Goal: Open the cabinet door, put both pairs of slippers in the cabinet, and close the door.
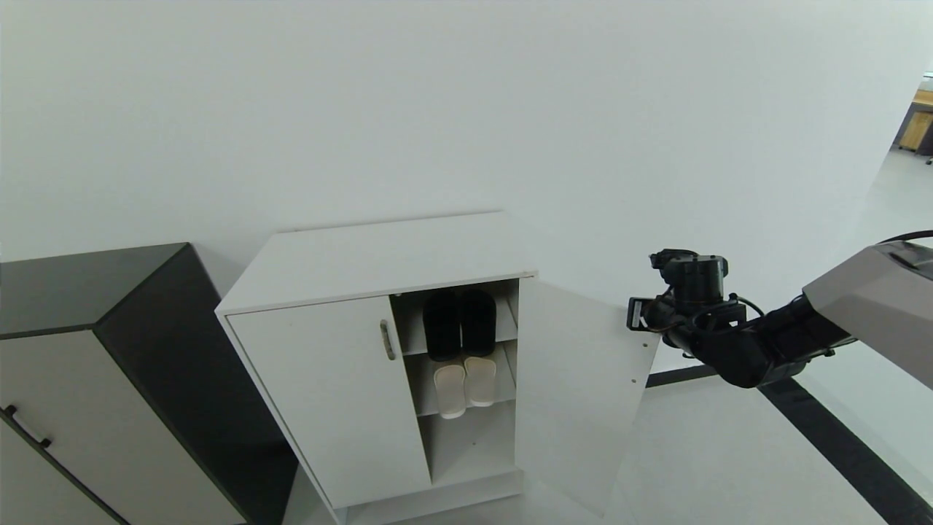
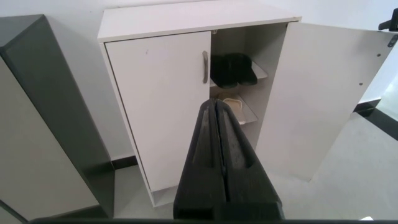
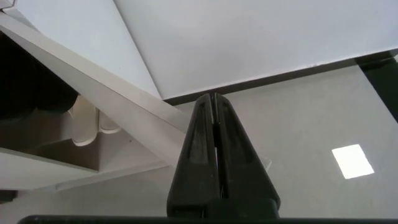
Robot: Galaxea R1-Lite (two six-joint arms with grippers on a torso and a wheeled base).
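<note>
Both pairs are stowed in the white two-door wooden cabinet [image 1: 379,251], with the black foam slippers [image 1: 459,321] on the top shelf and the cream slippers [image 1: 464,383] on the shelf below. The step in hand therefore looks to be closing the right-hand white door panel [image 1: 576,379], which stands wide open. The right gripper [image 3: 215,102], fingers pressed together and empty, sits just beside the door's free upper edge, and the left gripper [image 2: 215,109], likewise closed on nothing, hangs in front of the cabinet. The next move probably calls for pressing on the panel's outer face and sweeping it left until it meets the frame.
</note>
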